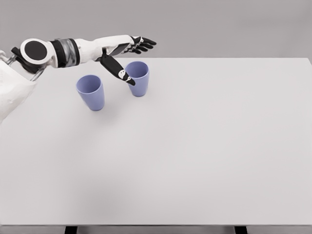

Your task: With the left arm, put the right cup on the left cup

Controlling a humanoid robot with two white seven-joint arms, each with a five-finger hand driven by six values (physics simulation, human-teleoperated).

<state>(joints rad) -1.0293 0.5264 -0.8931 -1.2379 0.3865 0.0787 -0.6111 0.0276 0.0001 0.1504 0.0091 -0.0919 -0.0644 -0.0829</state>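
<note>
While fingers (141, 45) spread, right cup (139, 80) below thumb

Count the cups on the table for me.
2. Left cup stands upright alone toward the table's far left; right cup stands beside it, farther back, under the open left hand. None appear hidden.

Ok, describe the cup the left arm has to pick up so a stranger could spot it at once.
Look to the far left part of the white table, where two lavender cups stand upright. It is the right cup, farther back than the left cup, with the open left hand over it and the thumb across its rim.
</note>
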